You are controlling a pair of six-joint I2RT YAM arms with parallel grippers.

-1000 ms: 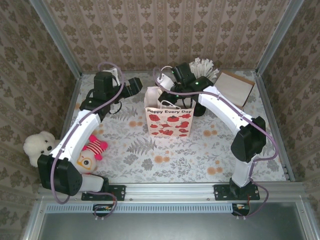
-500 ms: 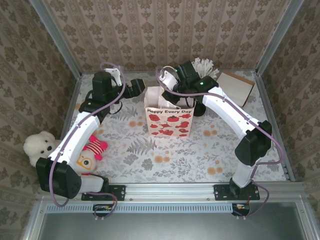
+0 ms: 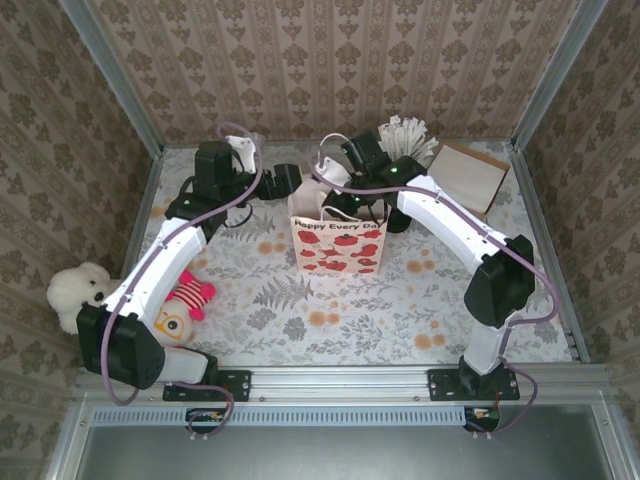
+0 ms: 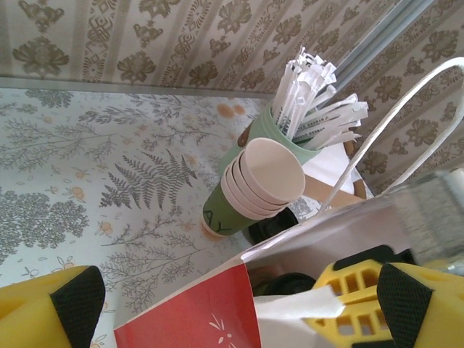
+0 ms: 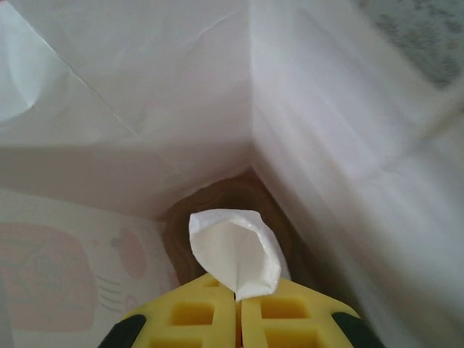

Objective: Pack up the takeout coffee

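A white paper gift bag (image 3: 340,245) with red print stands open mid-table. My right gripper (image 5: 238,297) reaches down into it from the back, shut on a folded white napkin (image 5: 235,254). Below the napkin, on the bag's floor, lies a dark round top (image 5: 217,199) that looks like the takeout coffee's lid; its cup is hidden. The left wrist view shows that dark top (image 4: 293,284) inside the bag (image 4: 196,312) too. My left gripper (image 4: 246,312) is open at the bag's left rim (image 3: 298,185), with the rim between its fingers.
Behind the bag stand a mint-green cup of white stirrers (image 4: 312,101), a stack of cream cups (image 4: 264,177) and a black round thing (image 4: 272,225). A brown paper piece (image 3: 470,172) lies back right. Two plush toys (image 3: 80,290) (image 3: 185,300) sit at the left. Walls close three sides.
My left gripper has moved right, up to the bag's rim. My right gripper has closed on the napkin in the bag.
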